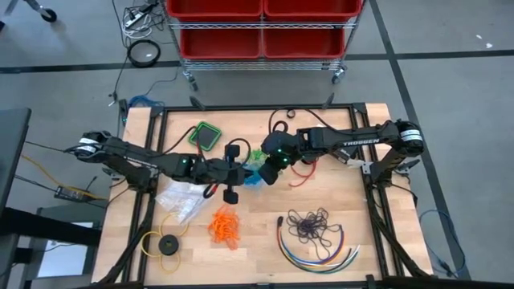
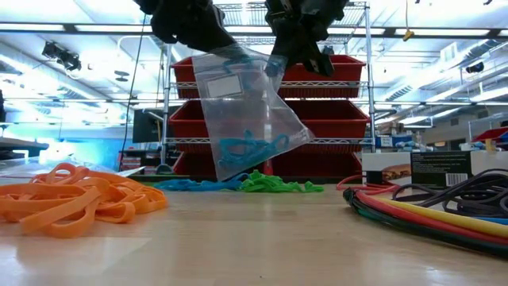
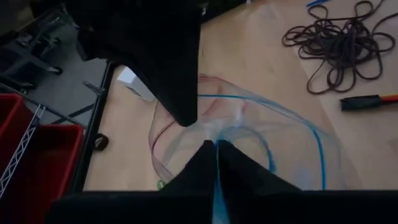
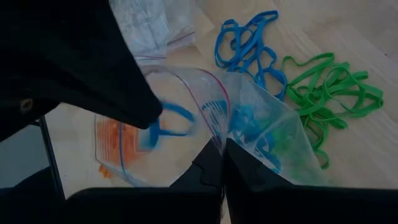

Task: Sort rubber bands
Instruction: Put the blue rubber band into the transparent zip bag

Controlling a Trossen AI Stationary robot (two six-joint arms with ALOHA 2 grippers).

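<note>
Fingers of both grippers pinch the clear bag's (image 2: pixel 242 111) rim, left gripper (image 3: pixel 214 149) and right gripper (image 4: pixel 222 152) closed, holding it above the desk (image 1: pixel 265 241). Loose blue bands (image 4: pixel 245 43) lie directly below, green bands (image 4: pixel 333 90) just right.

Counter (image 1: pixel 377 241), mid-span: bag (image 2: pixel 242 111) hanging above the surface, rubber bands (image 2: pixel 250 147) inside it, left tool (image 3: pixel 214 146) and right tool (image 4: pixel 222 146) each at its rim. Below the bag, two loose band heaps (image 4: pixel 286 68) side by side. Near-left: another band pile (image 1: pixel 224 225). Near-right: band tangle (image 1: pixel 312 225) inside a curve of cables (image 1: pixel 317 255). Shelf rack (image 1: pixel 261 32) behind the counter.
</note>
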